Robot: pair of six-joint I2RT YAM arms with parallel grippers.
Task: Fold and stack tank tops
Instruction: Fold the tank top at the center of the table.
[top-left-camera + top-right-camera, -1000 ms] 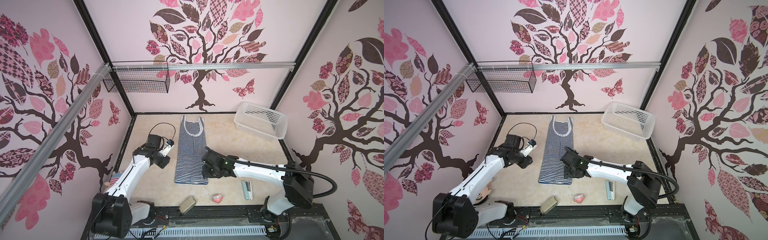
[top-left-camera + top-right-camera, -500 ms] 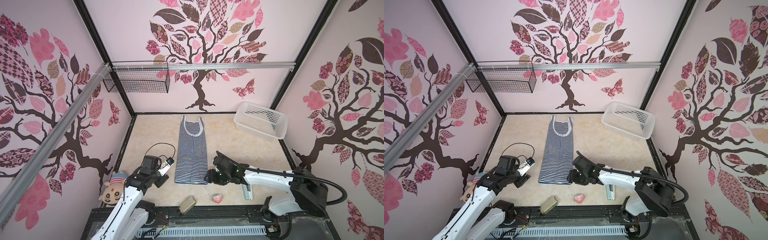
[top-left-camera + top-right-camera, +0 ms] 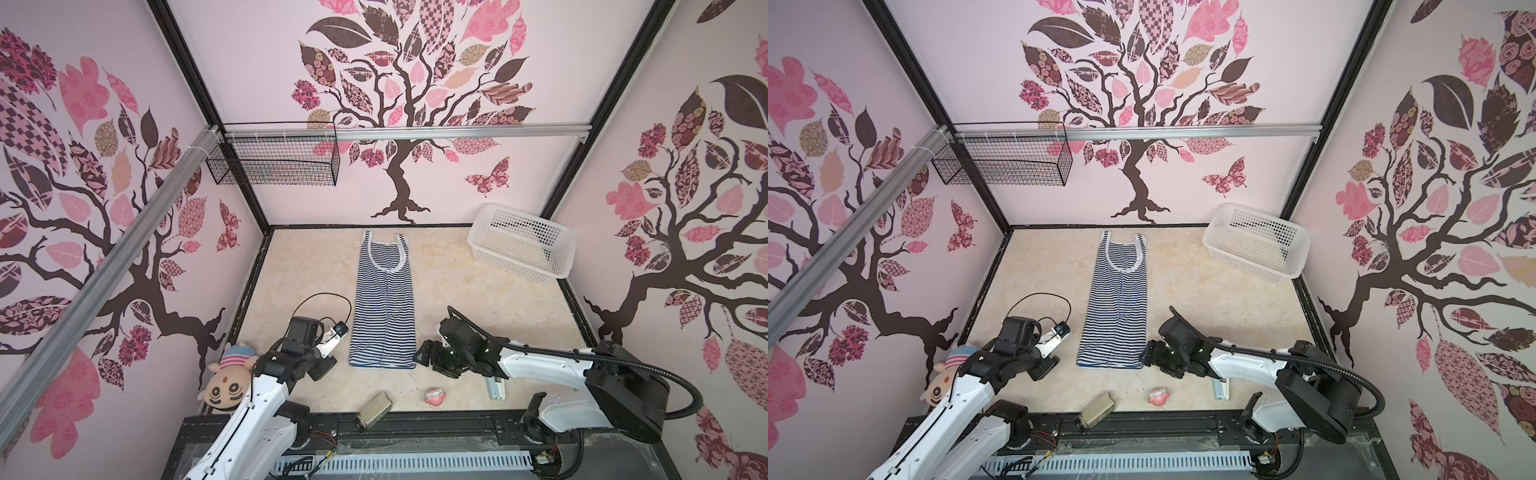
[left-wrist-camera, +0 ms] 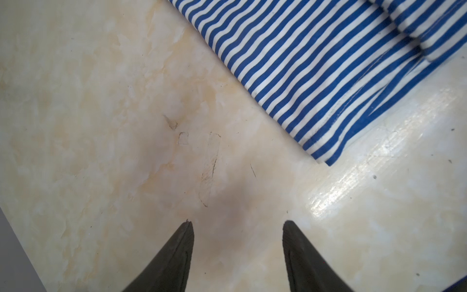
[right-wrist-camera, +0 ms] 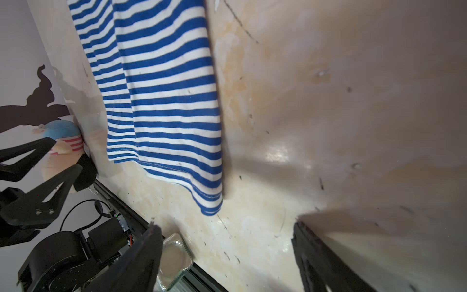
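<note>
On the beige marbled tabletop (image 3: 478, 299) the tank top (image 3: 384, 307) lies mid-table as a narrow strip, long axis front-to-back, neck toward the back wall, hem nearest the robot, so a crosswise fold looks next: left gripper (image 4: 237, 223) and right gripper (image 5: 226, 224), jaws apart and empty, flank the hem corners and must pinch them.

striped tank top (image 3: 384, 299), folded narrow, flat
</note>
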